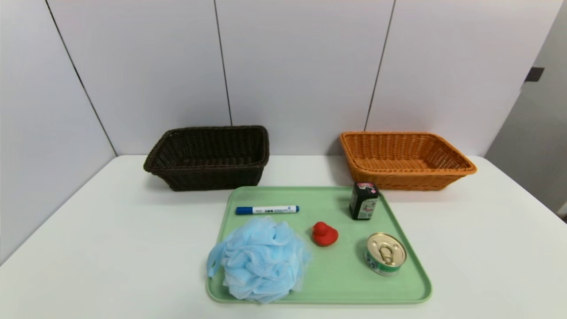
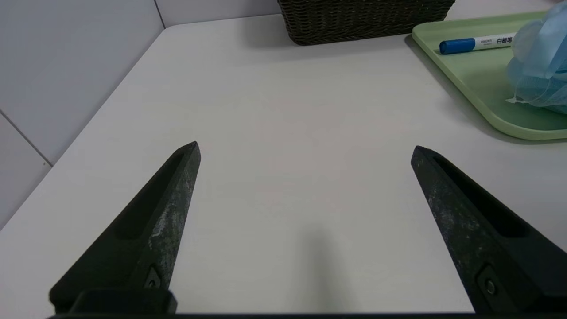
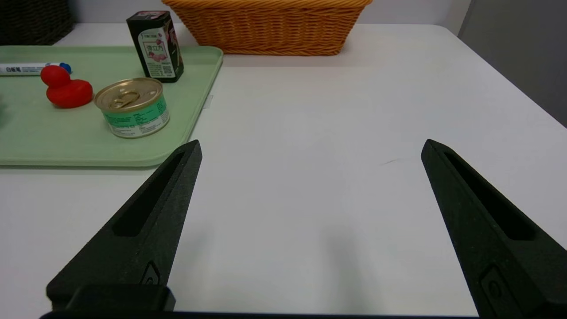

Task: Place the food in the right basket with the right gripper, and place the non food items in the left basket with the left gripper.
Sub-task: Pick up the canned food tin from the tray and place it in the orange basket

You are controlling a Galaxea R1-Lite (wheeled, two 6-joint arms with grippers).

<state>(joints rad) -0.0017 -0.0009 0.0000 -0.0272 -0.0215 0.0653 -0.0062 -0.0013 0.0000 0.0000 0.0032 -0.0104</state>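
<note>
So far nothing is sorted: the dark brown basket (image 1: 208, 157) at far left and orange basket (image 1: 405, 159) at far right hold nothing. Five items sit on the green tray (image 1: 345, 283): one marker (image 1: 267, 210), one bath pouf (image 1: 259, 259), one red duck (image 1: 324, 234), one black carton (image 1: 363, 200), one tin (image 1: 385, 254). Left gripper (image 2: 305, 150) and right gripper (image 3: 310, 146) gape wide, holding nothing, over bare table either side of the tray.

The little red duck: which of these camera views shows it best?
The head view shows the red duck best: whole, from above, mid-tray between the blue pouf and the tin. The right wrist view also shows it whole, side-on, near the picture's edge. The left wrist view misses it entirely.
</note>
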